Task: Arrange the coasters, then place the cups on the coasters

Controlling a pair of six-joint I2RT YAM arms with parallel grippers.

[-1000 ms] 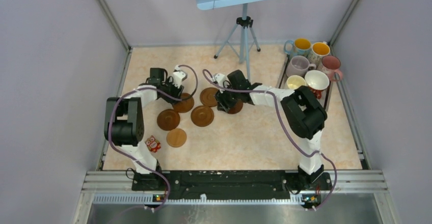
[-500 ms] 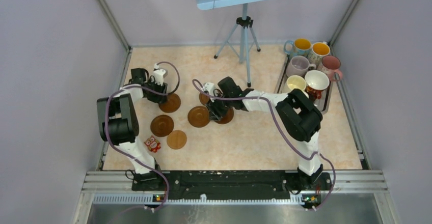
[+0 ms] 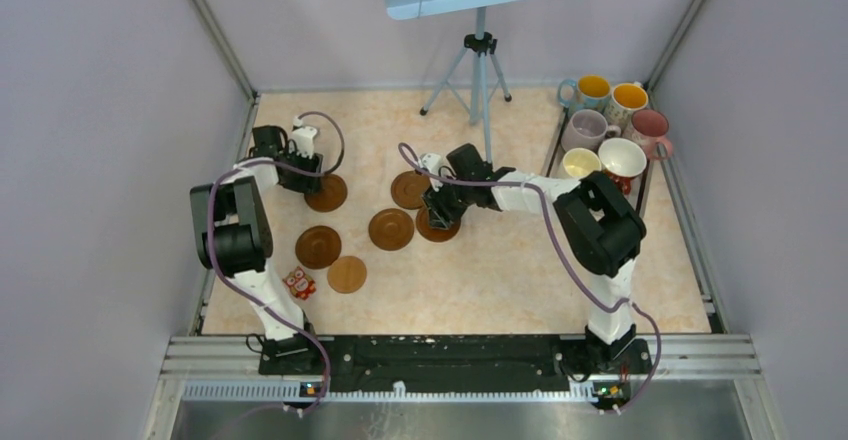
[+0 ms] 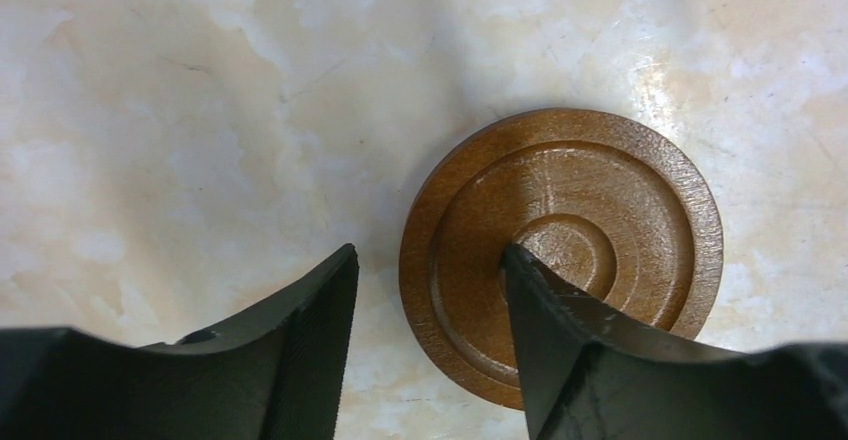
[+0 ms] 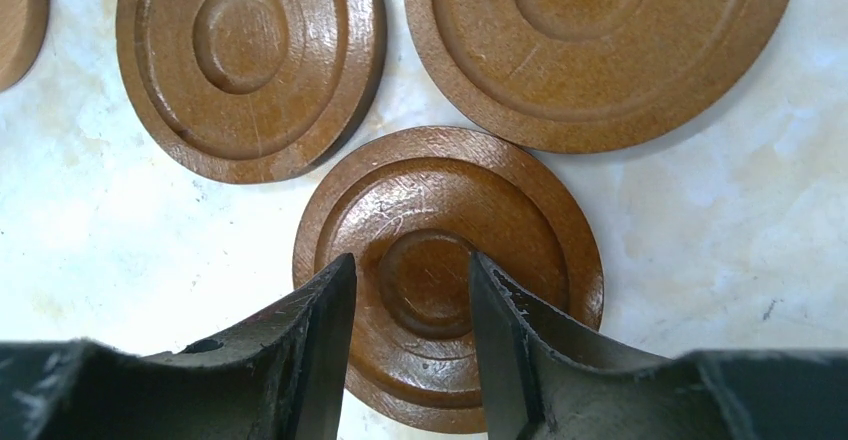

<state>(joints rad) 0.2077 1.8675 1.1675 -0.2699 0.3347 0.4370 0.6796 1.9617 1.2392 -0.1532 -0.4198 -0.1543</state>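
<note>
Your left gripper point(image 4: 430, 255) and right gripper point(image 5: 410, 260) stand spread; closing right may knock the neighbouring coasters point(image 5: 250, 60) just beside the middle coaster point(image 5: 440, 190).

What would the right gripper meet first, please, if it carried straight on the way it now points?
Most likely the dark rimmed coaster directly beneath it: the right gripper points down at its centre ring, jaws apart. Whether the tips touch it, the wrist view cannot settle.

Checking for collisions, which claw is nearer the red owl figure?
Left. The left claw is beyond the red owl figure, over a coaster; the right claw is farther, off to its right.
</note>
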